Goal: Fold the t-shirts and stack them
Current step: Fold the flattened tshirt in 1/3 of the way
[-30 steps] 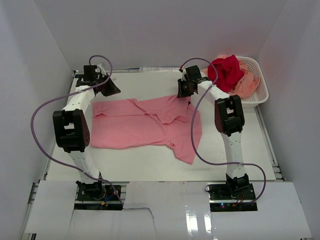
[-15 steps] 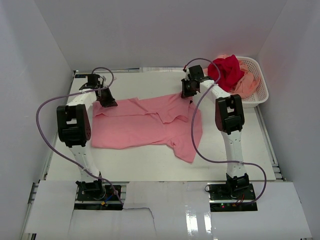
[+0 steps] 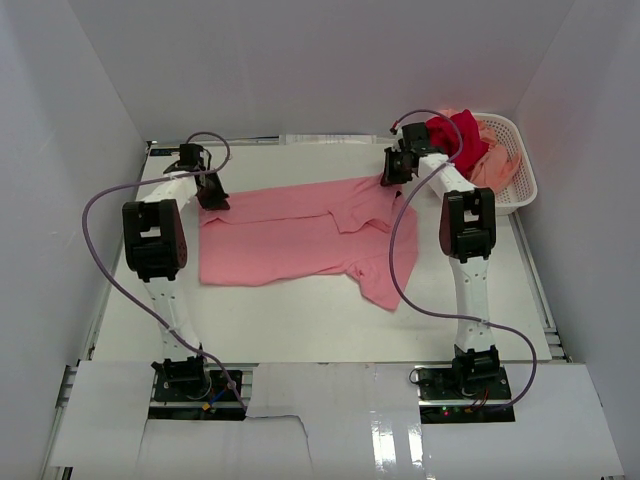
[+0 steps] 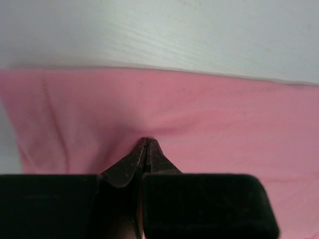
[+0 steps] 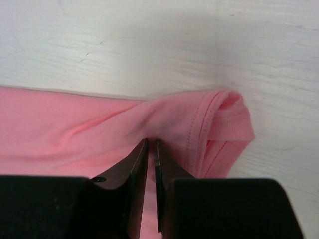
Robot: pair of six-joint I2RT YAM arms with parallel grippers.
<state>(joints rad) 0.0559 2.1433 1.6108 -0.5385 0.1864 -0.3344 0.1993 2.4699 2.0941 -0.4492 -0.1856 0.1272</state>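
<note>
From the top camera, over the last second I have drawn the pink t-shirt [image 3: 290, 240] toward the far side and a little to the right. Its far edge, slack and rumpled a second ago, now runs nearly straight between the left gripper [image 3: 213, 198] at the far-left corner and the right gripper [image 3: 393, 176] at the far-right corner. I take that to mean the shirt is already folded over lengthwise and that fold is being pulled straight, though a flap still trails off toward the near right on the desk [image 3: 280, 330]. The deep red t-shirt [image 3: 455, 135] and the peach t-shirt [image 3: 495, 165] lie heaped in the basket [image 3: 527, 185] at the far right, untouched. In the left wrist view, the left gripper [image 4: 145, 144] is pinched together on a small ridge of pink t-shirt [image 4: 224, 124], with the cloth's far edge just beyond it and bare desk [image 4: 159, 35] past that. In the right wrist view, the right gripper [image 5: 150, 144] is clamped on the pink t-shirt [image 5: 75, 134] close to the far edge, and a stitched hem curls over just to the right of it.
</note>
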